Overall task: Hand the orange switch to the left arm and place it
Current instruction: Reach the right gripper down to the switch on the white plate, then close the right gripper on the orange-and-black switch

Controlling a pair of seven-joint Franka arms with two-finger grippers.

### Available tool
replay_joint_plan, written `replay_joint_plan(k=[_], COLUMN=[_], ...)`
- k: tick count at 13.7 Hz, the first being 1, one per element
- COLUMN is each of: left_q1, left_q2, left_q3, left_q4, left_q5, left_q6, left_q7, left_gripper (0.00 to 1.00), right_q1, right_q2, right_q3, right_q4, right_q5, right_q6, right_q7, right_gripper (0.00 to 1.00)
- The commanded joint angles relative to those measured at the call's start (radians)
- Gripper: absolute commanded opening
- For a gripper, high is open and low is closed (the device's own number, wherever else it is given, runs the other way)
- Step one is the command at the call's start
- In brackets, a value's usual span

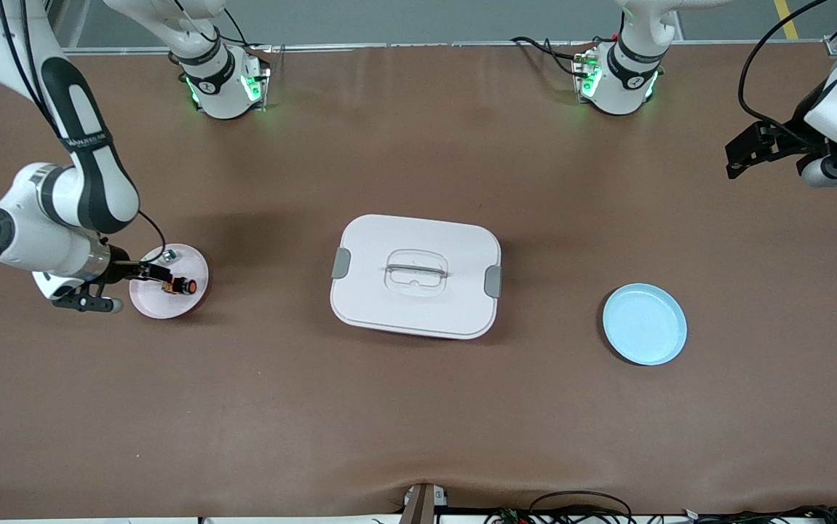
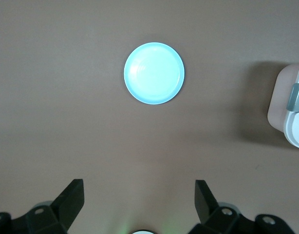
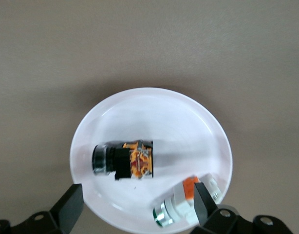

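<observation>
front view shows the box [image 1: 415, 275] mid-table, with bare brown table [image 1: 418, 407] on every side of it and broad open room toward both ends. toward the right arm's end from the box, the orange switch [image 1: 180, 286] lies on its side on a pink plate [image 1: 189, 302], with a small silver part [image 1: 169, 255] on the same plate. the right gripper [image 1: 160, 275] hangs just over that plate, fingers apart, the switch lying below them and untouched. toward the left arm's end from the box sits a blue plate [image 1: 644, 324]. the left gripper [image 1: 742, 156] waits in the air, fingers spread wide, holding nothing.
</observation>
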Motion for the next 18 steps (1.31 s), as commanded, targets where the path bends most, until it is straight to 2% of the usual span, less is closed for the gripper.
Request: replay_joint_plan(k=[1, 18], left_q1=[0.002, 0.009], left_q2=[0.006, 0.003], left_q3=[-0.001, -0.001], left_q4=[0.008, 0.013], left_q5=[-0.015, -0.016], left_q6=[-0.014, -0.014], left_q7=[0.012, 0.007], left_gripper=[1.0, 1.0], right_q1=[0.006, 0.032], right_q2=[0.011, 0.108], right_q3=[0.008, 0.009], right_q4=[0.003, -0.023], right_q5=[0.019, 0.025], right_q6=[0.011, 0.143], right_q7=[-0.022, -0.041], right_gripper=[1.0, 1.0])
